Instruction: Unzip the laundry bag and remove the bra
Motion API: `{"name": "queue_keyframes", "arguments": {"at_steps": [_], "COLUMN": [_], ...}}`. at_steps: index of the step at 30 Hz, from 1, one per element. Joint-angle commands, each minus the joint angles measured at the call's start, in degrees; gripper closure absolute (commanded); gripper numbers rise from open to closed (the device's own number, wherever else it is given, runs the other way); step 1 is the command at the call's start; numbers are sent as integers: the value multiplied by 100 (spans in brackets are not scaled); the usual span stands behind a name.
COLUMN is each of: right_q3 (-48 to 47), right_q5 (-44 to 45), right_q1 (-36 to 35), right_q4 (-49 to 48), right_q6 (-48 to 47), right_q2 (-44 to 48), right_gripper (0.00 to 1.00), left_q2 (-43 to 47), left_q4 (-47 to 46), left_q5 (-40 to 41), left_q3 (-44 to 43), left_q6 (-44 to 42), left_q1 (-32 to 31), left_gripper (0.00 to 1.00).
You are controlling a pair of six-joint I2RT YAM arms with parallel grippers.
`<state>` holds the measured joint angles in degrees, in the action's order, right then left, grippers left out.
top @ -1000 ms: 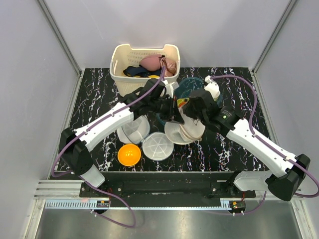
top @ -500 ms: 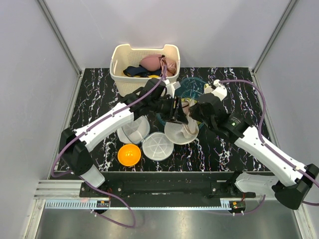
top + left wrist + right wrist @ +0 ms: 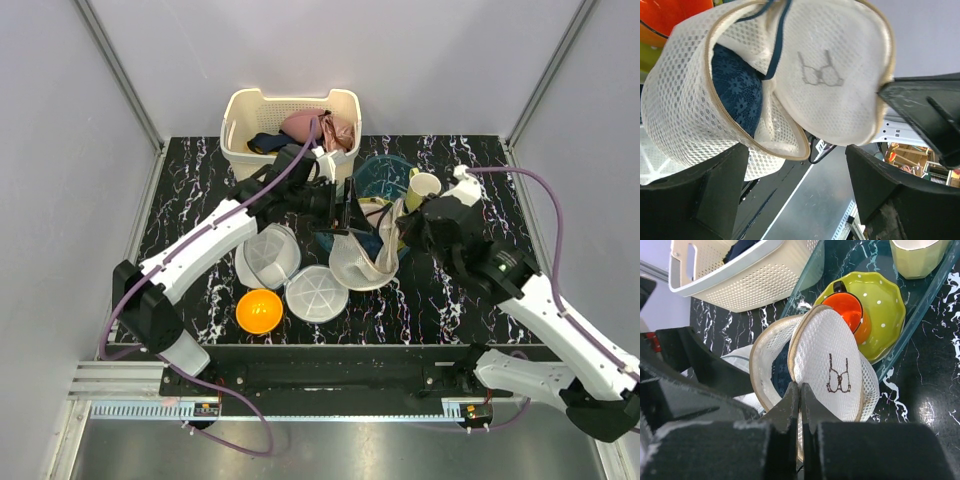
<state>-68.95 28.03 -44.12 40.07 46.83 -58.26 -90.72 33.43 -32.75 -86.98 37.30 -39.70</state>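
Note:
The laundry bag [image 3: 832, 370] is a cream mesh clamshell with a small bra logo, and its two halves stand apart, unzipped. The dark navy lace bra [image 3: 737, 90] lies inside, a thin strap [image 3: 775, 45] hanging over the rim. My right gripper [image 3: 800, 390] is shut on the edge of the logo half and holds it up. My left gripper [image 3: 797, 192] is open just beside the bag [image 3: 835, 75], with nothing between its fingers. From above, the bag [image 3: 362, 262] sits mid-table between the left gripper [image 3: 342, 212] and the right gripper [image 3: 392, 238].
A cream basket [image 3: 290, 125] holding pink and dark garments stands at the back. Right behind the bag, a teal glass tray [image 3: 385, 175] holds a green dotted bowl [image 3: 880, 305], an orange cup [image 3: 847, 312] and a cream cup [image 3: 422, 188]. Two white ribbed dishes [image 3: 268, 258] and an orange bowl [image 3: 259, 310] lie front left.
My left gripper opened, let go of the bag and drew back toward the basket. My right gripper closed on the bag's edge and pulled rightward, spreading the halves.

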Motion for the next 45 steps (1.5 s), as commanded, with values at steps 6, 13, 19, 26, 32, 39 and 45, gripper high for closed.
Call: {"name": "queue_keyframes", "arguments": {"at_steps": [6, 13, 19, 26, 32, 39, 45], "right_q3": [-373, -769, -602, -646, -629, -558, -558], "right_q5": [361, 343, 256, 264, 308, 361, 387], "right_q1": [44, 44, 44, 35, 44, 35, 44], "right_q4": [334, 615, 537, 466, 466, 493, 501], "right_q6": [-253, -455, -376, -403, -385, -385, -385], "right_q2": [860, 1010, 957, 851, 878, 957, 1001], "right_gripper": [100, 100, 100, 100, 100, 100, 100], "left_q2": [81, 19, 555, 459, -183, -719, -1053], "left_q4": [-12, 567, 1341, 1447, 1395, 1333, 1298], "left_q5": [23, 670, 2567, 2451, 2036, 2281, 2658], "left_q3": [-170, -705, -1706, -2025, -1876, -1796, -1621], "left_q6": [-47, -152, -486, -1004, -1269, -1366, -1348], "left_q1": [129, 121, -107, -730, -1136, -1171, -1198], "left_gripper": [22, 23, 23, 26, 41, 44, 42]}}
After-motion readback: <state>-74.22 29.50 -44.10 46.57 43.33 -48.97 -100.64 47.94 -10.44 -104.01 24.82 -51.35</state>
